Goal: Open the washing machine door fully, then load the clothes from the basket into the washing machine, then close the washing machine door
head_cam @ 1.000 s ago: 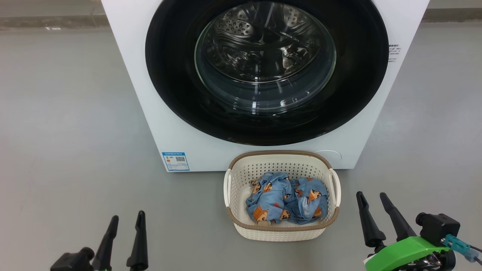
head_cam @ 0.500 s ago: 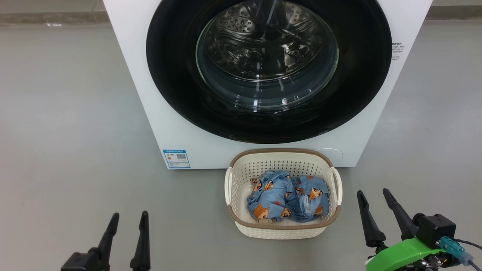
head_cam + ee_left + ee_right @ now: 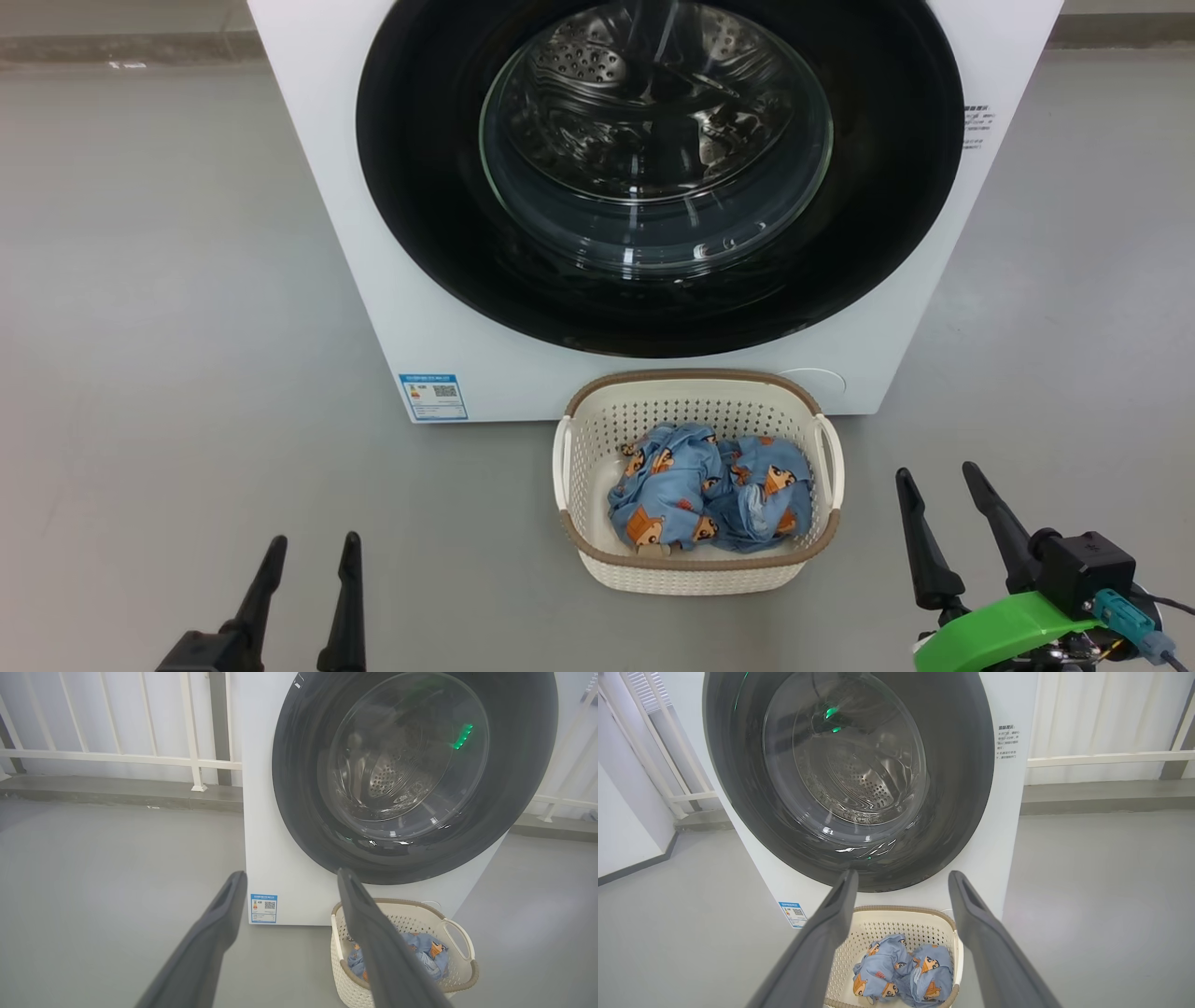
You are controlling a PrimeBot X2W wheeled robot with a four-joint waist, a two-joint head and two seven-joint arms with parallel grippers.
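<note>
The white washing machine (image 3: 420, 308) stands ahead, its round black-rimmed door (image 3: 896, 187) closed flat against the front. Through the glass window the steel drum shows. On the floor right before it sits the cream basket (image 3: 695, 574) holding the light-blue clothes (image 3: 709, 499) with cartoon faces. My left gripper (image 3: 313, 551) is open at the lower left, well left of the basket. At the lower right my right gripper (image 3: 938, 476) is open too, just right of the basket. Both are empty. The wrist views show the door (image 3: 303, 812) (image 3: 962, 788) and basket (image 3: 460, 970) (image 3: 901, 914).
Bare grey floor (image 3: 168, 280) spreads on both sides of the machine. A white railing (image 3: 117, 756) and a low kerb run behind it. A blue label sticker (image 3: 432, 398) sits on the machine's lower left front.
The head view has wobbled slightly. My right gripper has edged up and a little right; my left gripper sits slightly lower in the picture. Door, basket and clothes are unmoved.
</note>
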